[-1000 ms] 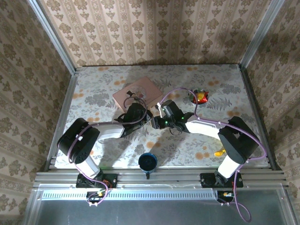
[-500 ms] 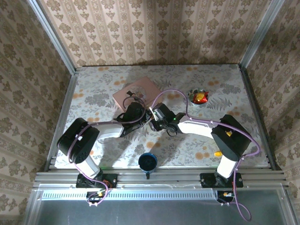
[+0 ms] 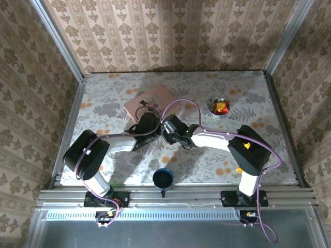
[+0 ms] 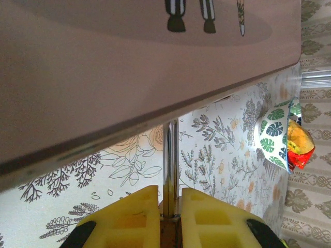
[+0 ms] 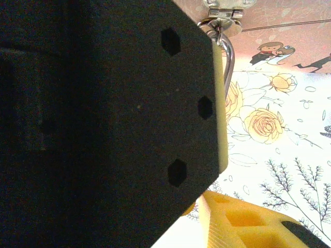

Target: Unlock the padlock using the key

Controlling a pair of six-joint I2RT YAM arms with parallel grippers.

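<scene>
Near the middle of the tabletop point(image 3: 248, 88), against the near side of a pink box point(image 3: 151, 102), the two arms meet nose to nose. The left gripper point(image 4: 169, 195) is clamped on the padlock point(image 4: 170, 165). Its yellow fingers point(image 4: 129, 217) pinch the brown body, and the silvery shackle rises to the box's hasp point(image 5: 222, 11). The right gripper point(image 3: 165, 129) sits just beside it, with the left one's black housing blocking much of the right wrist view. Its jaws are apart; whether they hold a key cannot be told.

Bare floral surface lies open toward the left edge, the far edge and the near right corner. The box walls off the far side of the lock. A leaf-patterned bowl point(image 4: 271, 139) holding a red-and-yellow snack bag point(image 4: 297, 147) stands well apart toward the right edge. A dark blue cup point(image 3: 163, 178) sits at the near edge between the arm bases.
</scene>
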